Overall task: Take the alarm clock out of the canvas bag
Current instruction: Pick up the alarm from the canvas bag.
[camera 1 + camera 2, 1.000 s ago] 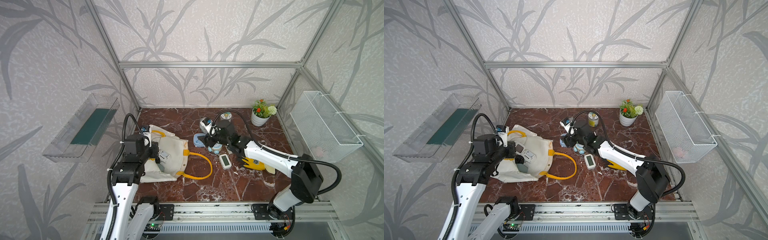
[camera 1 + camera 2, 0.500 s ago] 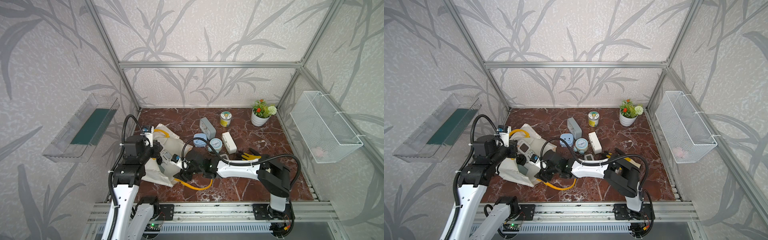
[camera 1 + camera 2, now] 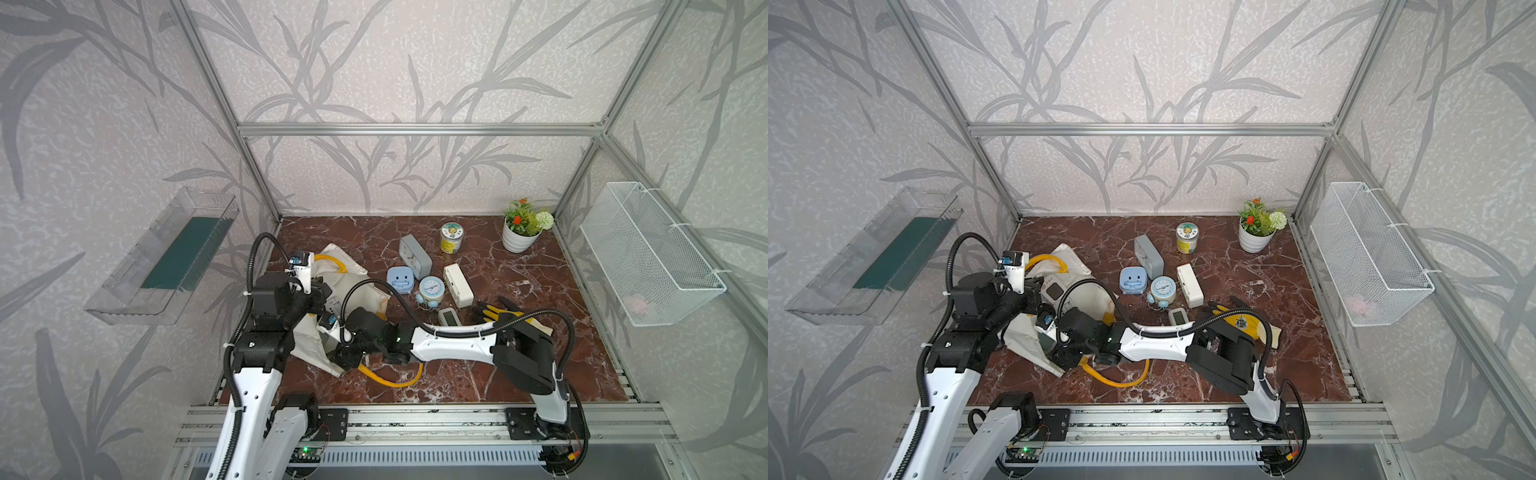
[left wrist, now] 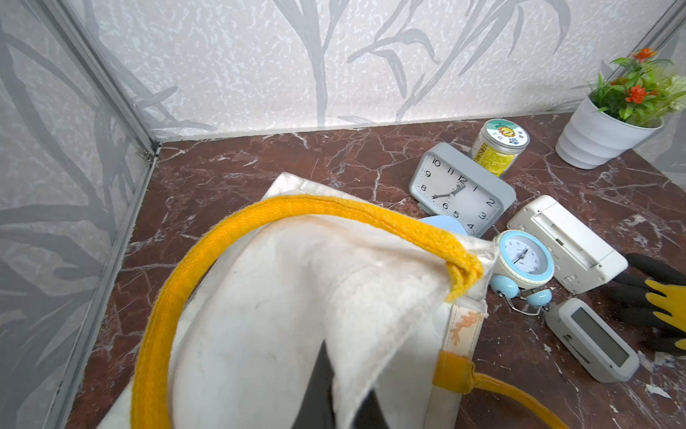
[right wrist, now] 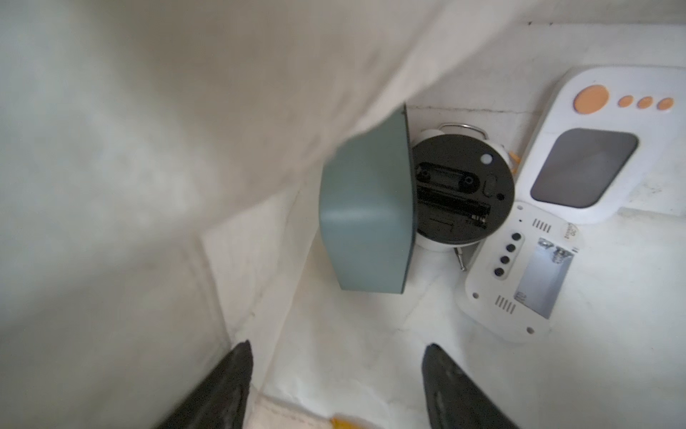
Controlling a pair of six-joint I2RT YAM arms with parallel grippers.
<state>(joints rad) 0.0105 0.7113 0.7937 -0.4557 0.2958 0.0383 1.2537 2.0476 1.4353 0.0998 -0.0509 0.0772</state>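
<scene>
Pinching the rim of the canvas bag (image 3: 349, 266) in the closed left gripper (image 4: 343, 393), apparently to prop its mouth open by the left edge of the table (image 3: 498, 365). Aiming the right gripper (image 5: 336, 349), wide open and empty, at the teal alarm clock (image 5: 365, 223) inside.

Swung off the table clocks and across to the canvas bag (image 3: 351, 268); now reaching into its mouth with the right gripper (image 5: 336, 351), jaws spread, nothing between; left uncovered at mid-table: round blue clock (image 3: 432, 288) and white clock (image 3: 457, 286); bag crumpled higher than before; yellow handle loop (image 3: 390, 381) shifted nearer the front rail (image 3: 415, 415).
</scene>
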